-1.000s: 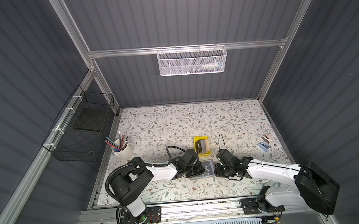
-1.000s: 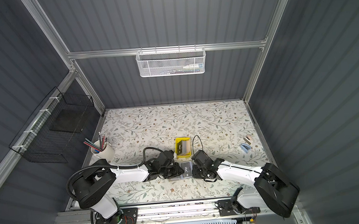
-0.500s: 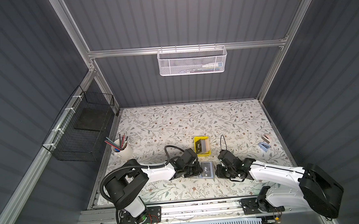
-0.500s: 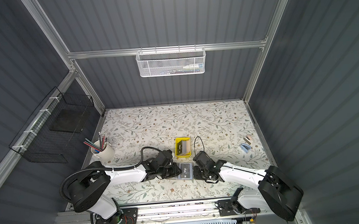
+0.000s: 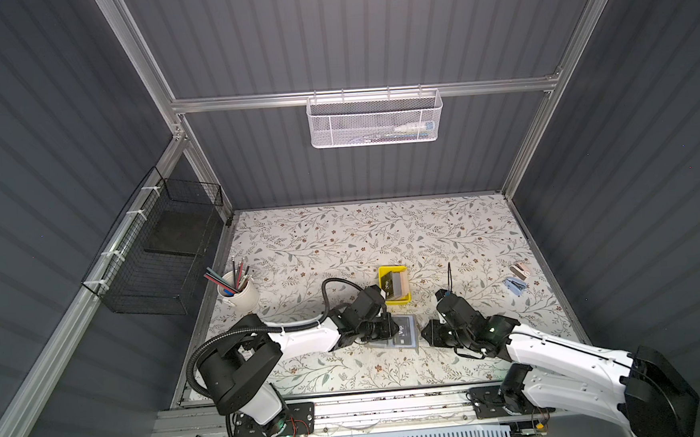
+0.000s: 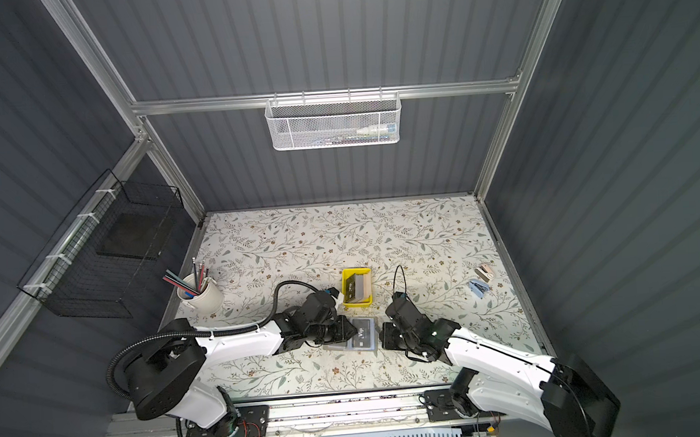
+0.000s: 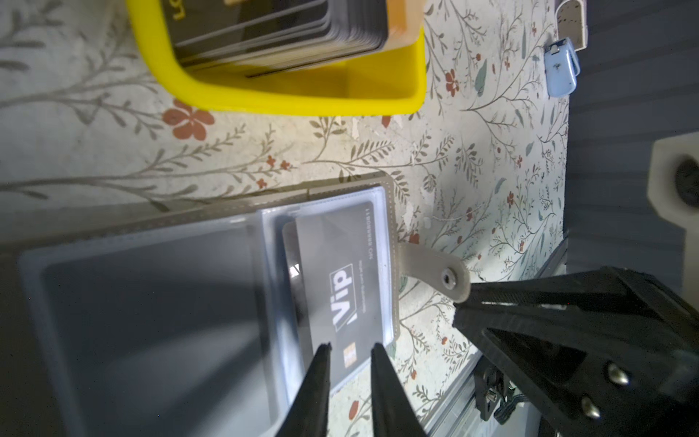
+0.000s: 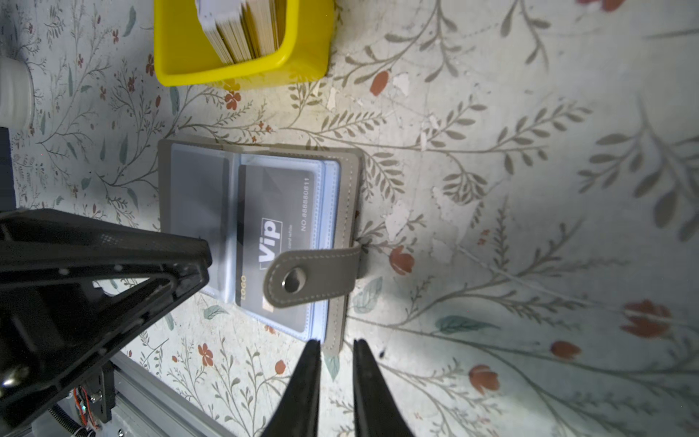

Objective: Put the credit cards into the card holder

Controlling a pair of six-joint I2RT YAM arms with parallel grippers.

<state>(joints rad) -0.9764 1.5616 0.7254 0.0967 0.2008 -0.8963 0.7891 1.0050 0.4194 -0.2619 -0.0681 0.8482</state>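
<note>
We saw the left gripper (image 7: pixel 351 346) and right gripper (image 8: pixel 336 342), each narrowly parted and empty, flanking one open card holder's (image 8: pixel 346 196) edges; one credit card (image 8: pixel 272 196) was sleeved.

Top views: twin eyes high overhead, far off, looking down on the whole table (image 5: pixel 341 236).
Left wrist: close behind the left gripper (image 7: pixel 350 345), facing the card holder (image 7: pixel 427 261) just ahead of it.
Right wrist: close behind the right gripper (image 8: pixel 336 341), facing that card holder from the opposite side.
Shared: both wrist views show the card holder and the yellow tray (image 7: pixel 302 102) beyond.
</note>
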